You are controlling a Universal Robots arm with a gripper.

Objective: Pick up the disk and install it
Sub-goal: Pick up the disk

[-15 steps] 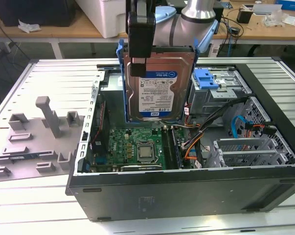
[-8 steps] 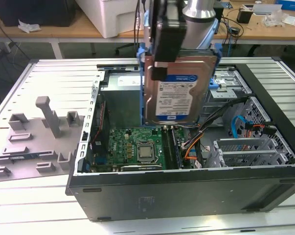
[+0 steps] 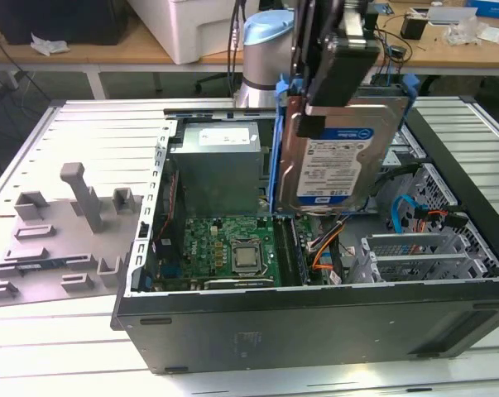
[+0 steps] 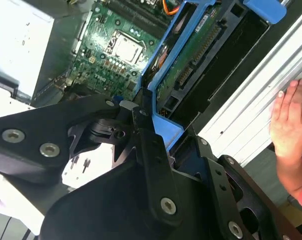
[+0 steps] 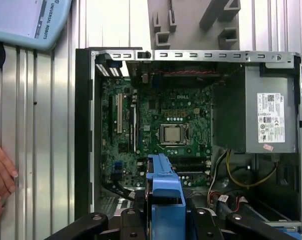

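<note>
While the arm reaches down from above, its gripper (image 3: 312, 118) hangs over the open case (image 3: 315, 331), toward the exterior view's right. The jaws are pressed onto the disk (image 3: 342, 153) and grip it by its blue carrier; one black finger (image 3: 305, 124) lies across the labelled face.

The disk is clear of the case, tilted steeply on edge, with its label facing the exterior camera. It hovers above the bay area, beside the power supply (image 3: 216, 165) and over the far edge of the motherboard (image 3: 224, 248).

In the first wrist view the carrier's blue edge (image 5: 164, 192) runs between the two fingers (image 5: 128, 220), with the motherboard (image 5: 161, 125) and power supply (image 5: 261, 115) below. In the second wrist view the green motherboard (image 4: 191, 65) shows beside the blue frame, pinched by the gripper (image 4: 163, 140).

The arm's pale blue base (image 3: 261, 50) stands behind the case. A grey fixture (image 3: 67, 223) lies on the ribbed table (image 3: 67, 132), at the exterior view's left. A person's hand (image 4: 291, 135) shows over the table beside the case, in both wrist views (image 5: 0, 175).
</note>
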